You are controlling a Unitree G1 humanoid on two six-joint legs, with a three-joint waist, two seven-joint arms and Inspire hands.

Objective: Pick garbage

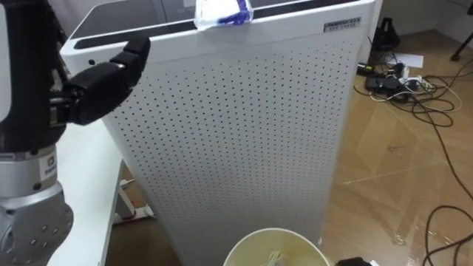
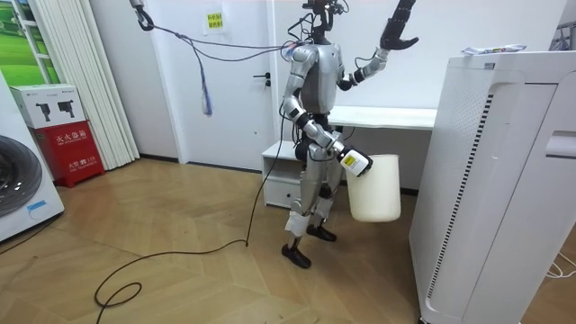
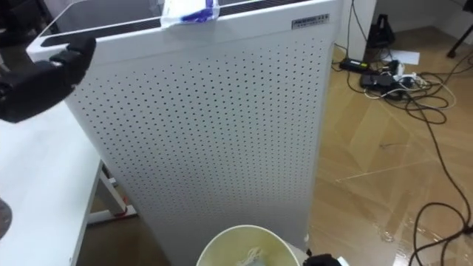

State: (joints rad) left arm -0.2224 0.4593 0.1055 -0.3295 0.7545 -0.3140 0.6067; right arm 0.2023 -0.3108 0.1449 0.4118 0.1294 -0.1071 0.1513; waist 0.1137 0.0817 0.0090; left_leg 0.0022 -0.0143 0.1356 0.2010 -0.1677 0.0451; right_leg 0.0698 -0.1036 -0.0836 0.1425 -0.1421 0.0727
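Observation:
A crumpled white and blue wrapper [image 1: 222,12] lies on the top of a tall white perforated appliance [image 1: 244,133], near its front edge. My black left hand [image 1: 103,85] is raised beside the appliance's top left corner, to the left of the wrapper and apart from it, fingers relaxed and open. In the room view I stand facing the appliance [image 2: 504,180] with that arm lifted high [image 2: 396,27]. My right hand [image 2: 353,162] holds a white bin [image 2: 373,189] by its rim at hip height. The bin's open mouth [image 1: 277,247] shows at the bottom with some light scraps inside.
A white table [image 1: 81,185] runs along my left, close to the appliance. Black cables and a power strip [image 1: 403,81] lie on the wooden floor to the right. A washing machine [image 2: 18,180] and a red box [image 2: 67,148] stand far off.

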